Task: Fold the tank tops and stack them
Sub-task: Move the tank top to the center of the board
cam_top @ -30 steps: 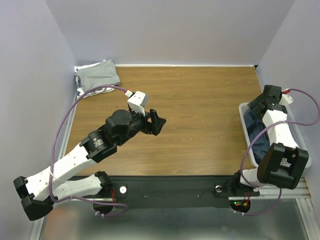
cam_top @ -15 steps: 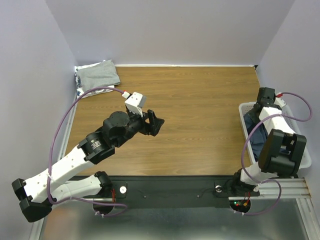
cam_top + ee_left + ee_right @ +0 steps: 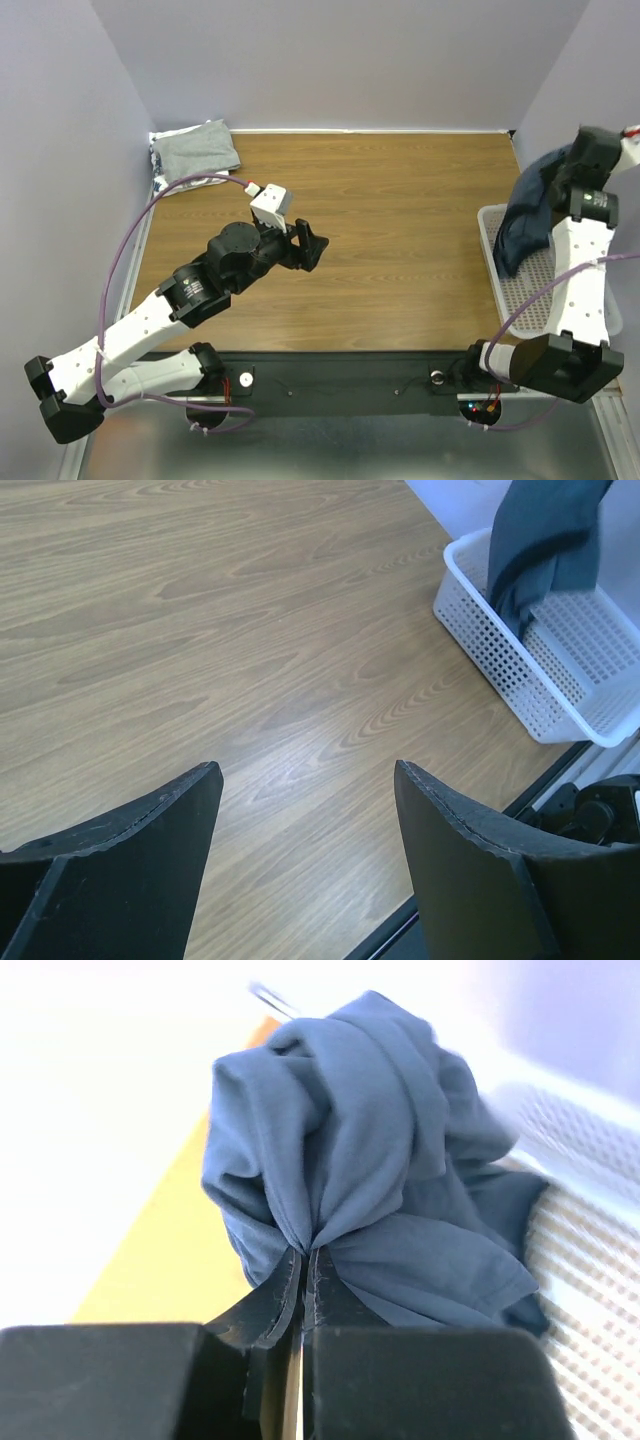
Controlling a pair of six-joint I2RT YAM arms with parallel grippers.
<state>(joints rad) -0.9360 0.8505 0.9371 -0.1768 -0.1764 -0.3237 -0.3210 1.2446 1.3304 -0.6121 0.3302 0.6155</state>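
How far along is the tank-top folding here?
Done: the light grey top lies folded in the far left corner. In hand: the right tool is shut on the slate-blue top, which hangs over the basket. Left: laying it out, folding, stacking; left tool open.

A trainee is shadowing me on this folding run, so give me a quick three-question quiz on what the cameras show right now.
1. Where does the grey top lie?
2. What does the right gripper grip? A) grey top B) blue top C) nothing
3. True or false: the left gripper is open and holds nothing.
Key: 1 at the far left corner of the table; 2 B; 3 true.
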